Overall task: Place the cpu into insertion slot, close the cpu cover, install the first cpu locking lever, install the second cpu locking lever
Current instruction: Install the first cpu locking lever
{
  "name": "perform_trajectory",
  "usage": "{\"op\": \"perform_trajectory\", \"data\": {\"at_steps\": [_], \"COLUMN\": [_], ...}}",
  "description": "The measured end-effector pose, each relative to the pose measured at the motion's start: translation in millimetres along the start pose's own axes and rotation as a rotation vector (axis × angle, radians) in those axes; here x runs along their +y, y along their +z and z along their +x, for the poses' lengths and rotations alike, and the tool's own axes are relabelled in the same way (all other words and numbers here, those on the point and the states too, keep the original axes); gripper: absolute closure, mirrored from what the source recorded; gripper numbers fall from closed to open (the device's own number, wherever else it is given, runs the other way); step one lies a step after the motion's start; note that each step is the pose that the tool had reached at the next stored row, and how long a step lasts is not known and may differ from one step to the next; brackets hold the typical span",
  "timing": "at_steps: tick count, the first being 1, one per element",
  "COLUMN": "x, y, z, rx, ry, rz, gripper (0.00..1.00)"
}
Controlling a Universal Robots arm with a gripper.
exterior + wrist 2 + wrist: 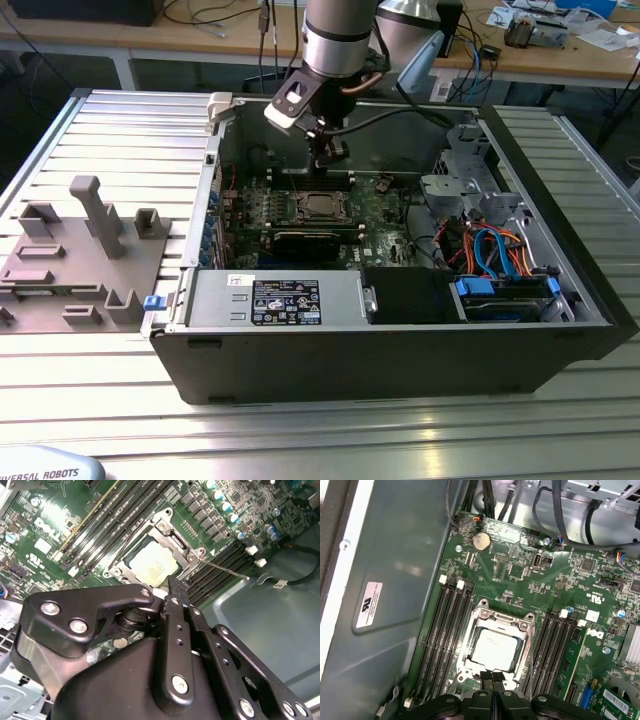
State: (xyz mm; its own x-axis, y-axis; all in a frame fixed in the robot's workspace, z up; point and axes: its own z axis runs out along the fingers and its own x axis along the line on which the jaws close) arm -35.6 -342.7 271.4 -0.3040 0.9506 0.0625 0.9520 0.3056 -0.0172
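My gripper (328,152) hung just over the socket, fingers pressed together with nothing between them.

The cpu (494,648) sat silver face up in the insertion slot (131,566) at the middle of the green circuit board (520,580) (long black card slots on both sides), and the cpu cover (496,619) lay closed around it, framing the chip, my fingertips (492,676) at its edge.
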Motion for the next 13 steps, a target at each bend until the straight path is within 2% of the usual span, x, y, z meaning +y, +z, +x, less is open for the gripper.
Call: {"op": "perform_trajectory", "data": {"at_steps": [7,13], "x": [0.0,0.0], "y": [0.0,0.0], "z": [0.0,0.0], "rx": [-0.001,-0.0015], "ry": [-0.06,-0.089], "rz": [0.0038,0.0056], "gripper": [0.89,0.89]}}
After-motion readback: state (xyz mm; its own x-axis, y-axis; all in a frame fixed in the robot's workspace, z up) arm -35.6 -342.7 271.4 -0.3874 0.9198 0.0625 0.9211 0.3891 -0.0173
